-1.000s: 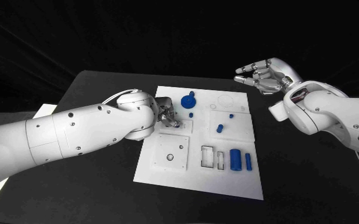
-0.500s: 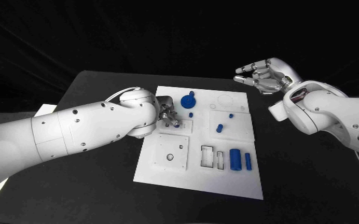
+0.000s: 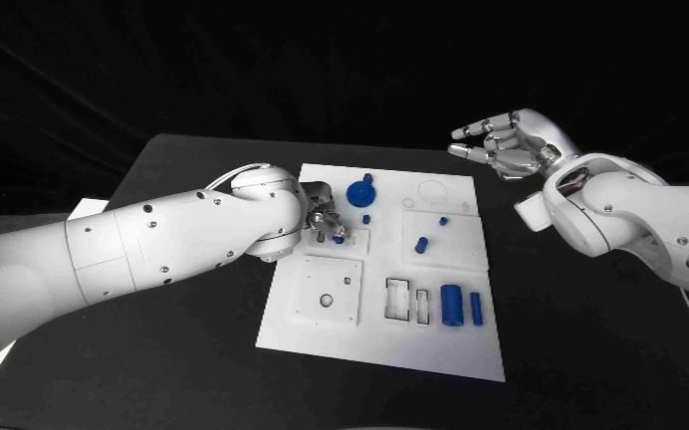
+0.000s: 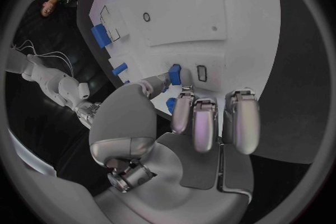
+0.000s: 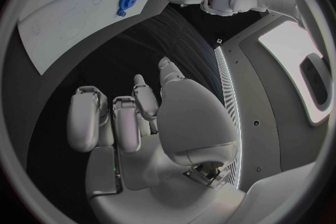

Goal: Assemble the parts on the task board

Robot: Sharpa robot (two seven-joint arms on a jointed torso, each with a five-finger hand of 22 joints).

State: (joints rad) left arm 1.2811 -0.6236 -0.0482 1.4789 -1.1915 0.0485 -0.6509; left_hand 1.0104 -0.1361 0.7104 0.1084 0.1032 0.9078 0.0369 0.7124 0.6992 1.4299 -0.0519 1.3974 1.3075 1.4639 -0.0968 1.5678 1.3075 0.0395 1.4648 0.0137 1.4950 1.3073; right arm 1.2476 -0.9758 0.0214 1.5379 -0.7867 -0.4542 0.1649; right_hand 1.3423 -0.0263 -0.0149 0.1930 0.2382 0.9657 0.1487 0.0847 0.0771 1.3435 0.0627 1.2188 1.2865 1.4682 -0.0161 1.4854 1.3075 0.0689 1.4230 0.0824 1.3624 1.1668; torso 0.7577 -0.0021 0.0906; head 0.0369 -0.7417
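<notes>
From the head view your left hand (image 3: pixel 319 219) pinches a small blue part (image 3: pixel 339 239) low over the task board (image 3: pixel 380 350), beside its slot, the right hand (image 3: pixel 506 147) open aloft; the left wrist view shows that slot (image 4: pixel 201 73) just beside the part (image 4: pixel 174 74).

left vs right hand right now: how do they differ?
The left hand is low over the task board, while the right hand is raised off the board's far right corner, over the black table. The left hand pinches a small blue part at its fingers; the right hand holds nothing, its fingers apart. Both are silver hands on white arms.
</notes>
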